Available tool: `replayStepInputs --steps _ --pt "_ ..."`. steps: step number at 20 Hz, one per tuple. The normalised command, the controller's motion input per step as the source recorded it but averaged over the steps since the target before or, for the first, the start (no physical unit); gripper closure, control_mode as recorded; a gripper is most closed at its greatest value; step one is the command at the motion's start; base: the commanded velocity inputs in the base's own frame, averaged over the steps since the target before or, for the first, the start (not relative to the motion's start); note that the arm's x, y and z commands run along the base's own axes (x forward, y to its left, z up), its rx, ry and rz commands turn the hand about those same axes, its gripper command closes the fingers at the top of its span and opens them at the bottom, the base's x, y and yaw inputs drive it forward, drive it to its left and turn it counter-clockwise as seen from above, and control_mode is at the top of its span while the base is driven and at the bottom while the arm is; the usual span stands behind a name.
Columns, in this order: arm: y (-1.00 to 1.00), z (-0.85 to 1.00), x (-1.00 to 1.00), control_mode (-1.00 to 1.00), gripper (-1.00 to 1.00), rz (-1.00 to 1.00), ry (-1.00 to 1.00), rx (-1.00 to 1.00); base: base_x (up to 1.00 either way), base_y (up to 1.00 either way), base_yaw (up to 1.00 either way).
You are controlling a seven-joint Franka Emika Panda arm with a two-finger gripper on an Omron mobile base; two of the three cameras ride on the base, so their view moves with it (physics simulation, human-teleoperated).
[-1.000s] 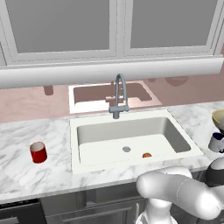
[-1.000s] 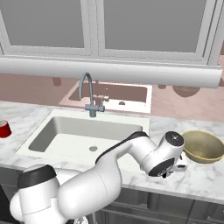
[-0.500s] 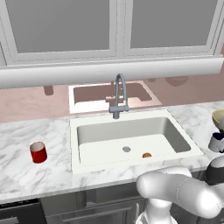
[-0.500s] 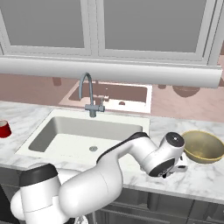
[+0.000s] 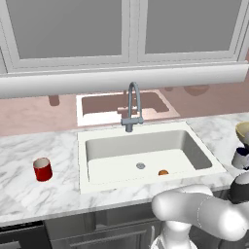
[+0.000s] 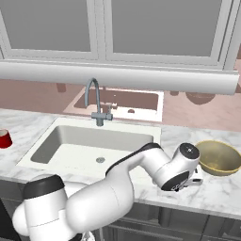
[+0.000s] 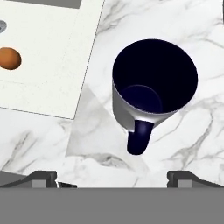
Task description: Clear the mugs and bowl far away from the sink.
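White marble tabletop (image 5: 29, 204) carries white rectangular sink (image 5: 146, 153) with grey gooseneck faucet (image 5: 132, 104). Glossy red mug (image 5: 43, 169) well left of sink. Wide tan-yellow bowl (image 6: 217, 157) right of sink. White-grey mug with navy inside and handle (image 7: 151, 89) stands upright just beside sink's right edge. Judgement: nothing cleared yet, all three pieces left. Fingers (image 7: 40, 177) spread wide, empty, hovering above navy mug, touching nothing.

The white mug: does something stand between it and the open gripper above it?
Nothing visible does. In the hand view the white mug stands upright on bare marble counter, handle toward the gripper, whose jaws are open. The sink edge lies beside it.
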Motion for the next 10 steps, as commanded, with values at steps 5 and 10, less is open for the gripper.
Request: replayStepInputs --steps 5,10 --pt "-0.04 -0.07 0.07 -1.00 -1.00 0.00 0.00 0.00 0.00 0.00 0.00" --pt "-0.02 -0.12 0.10 -1.00 -1.00 0.00 0.00 0.00 0.00 0.00 0.00"
